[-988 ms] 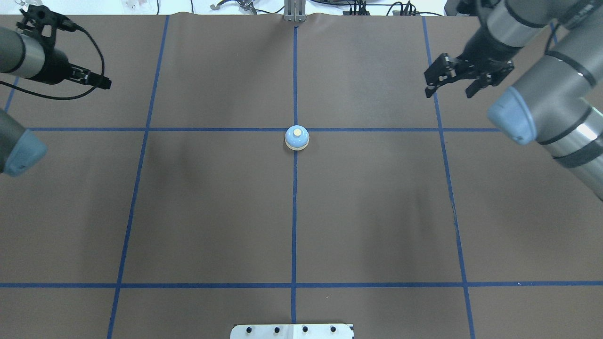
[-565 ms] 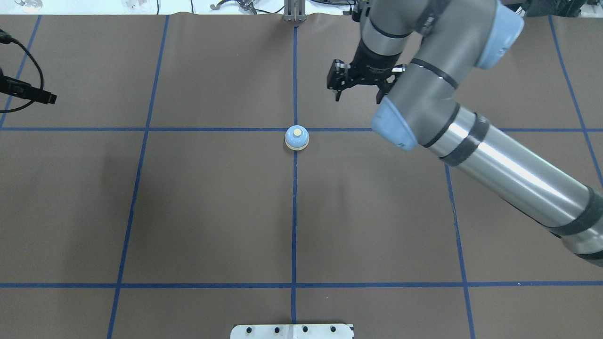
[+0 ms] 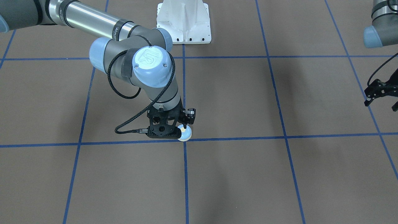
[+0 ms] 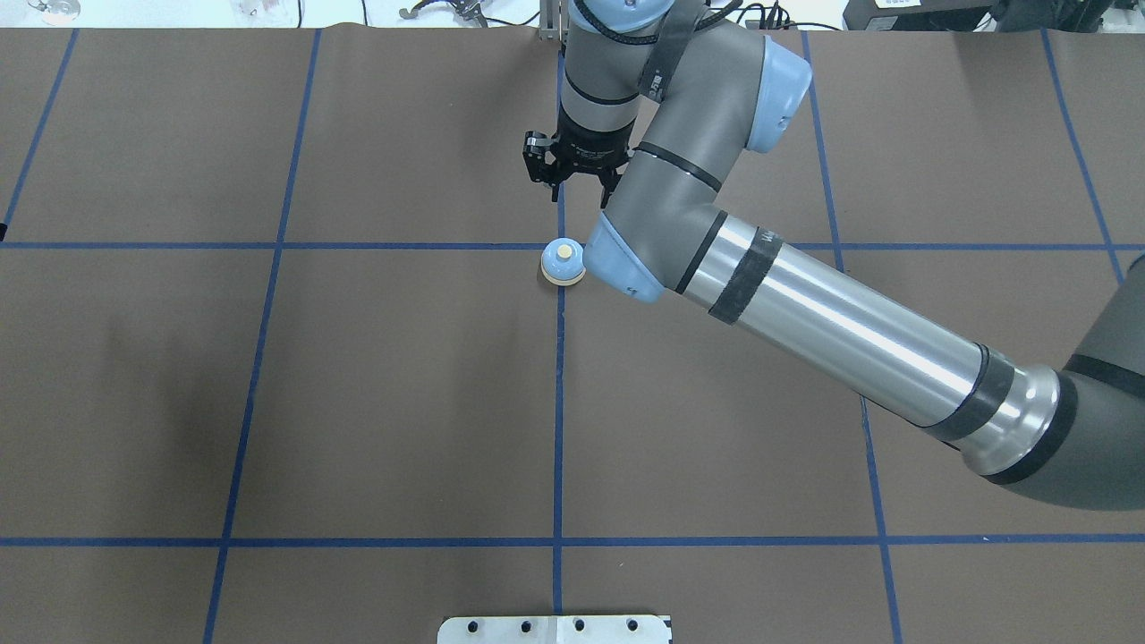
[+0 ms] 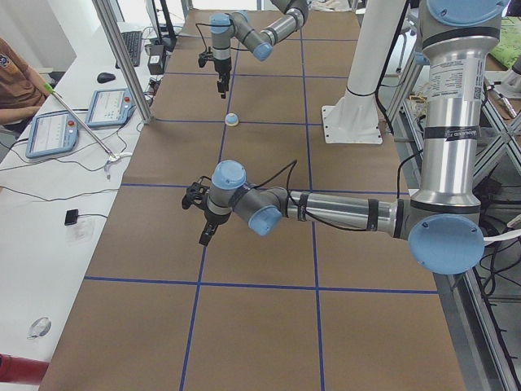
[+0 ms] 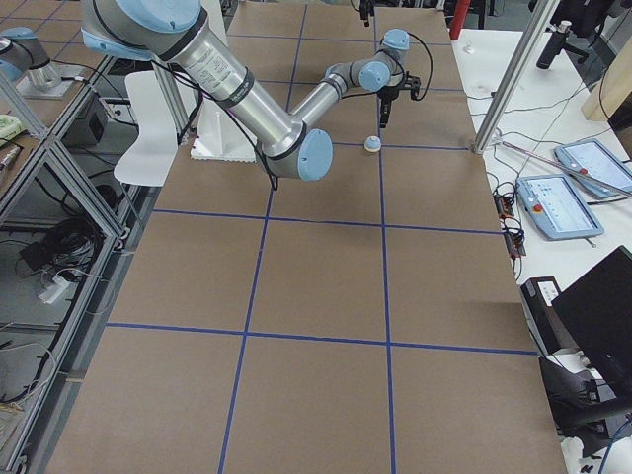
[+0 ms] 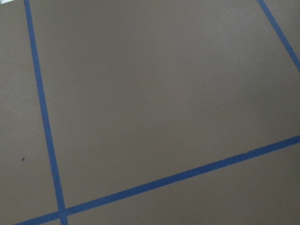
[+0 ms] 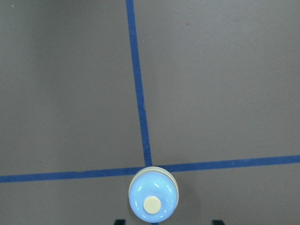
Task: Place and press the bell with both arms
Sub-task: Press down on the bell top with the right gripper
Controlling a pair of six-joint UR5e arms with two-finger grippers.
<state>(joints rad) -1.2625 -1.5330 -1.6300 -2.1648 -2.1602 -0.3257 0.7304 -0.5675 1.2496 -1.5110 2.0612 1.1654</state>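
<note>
The light-blue bell [image 4: 564, 262] with its cream button stands on the brown table where two blue tape lines cross; it also shows in the front view [image 3: 186, 134] and the right wrist view [image 8: 153, 200]. My right gripper [image 4: 581, 195] hangs open above the bell, a little beyond it. Its two fingertips [image 8: 119, 221] show wide apart at the bottom of the wrist view, either side of the bell, apart from it. My left gripper [image 3: 381, 101] is open and empty, far off at the table's left side. It is outside the overhead view, and its wrist view holds only table.
The white pedestal [image 3: 183, 21] stands at the table's robot side. A metal plate [image 4: 555, 629] lies at the near edge. The right arm's long forearm [image 4: 832, 331] crosses the table's right half. Tablets [image 5: 49, 134] and a person [image 5: 16, 77] are beyond the far edge.
My right arm has swung from the far right across to the centre line, bringing its open gripper over the bell. My left gripper has drawn back leftward out of the overhead view. The bell has not moved.
</note>
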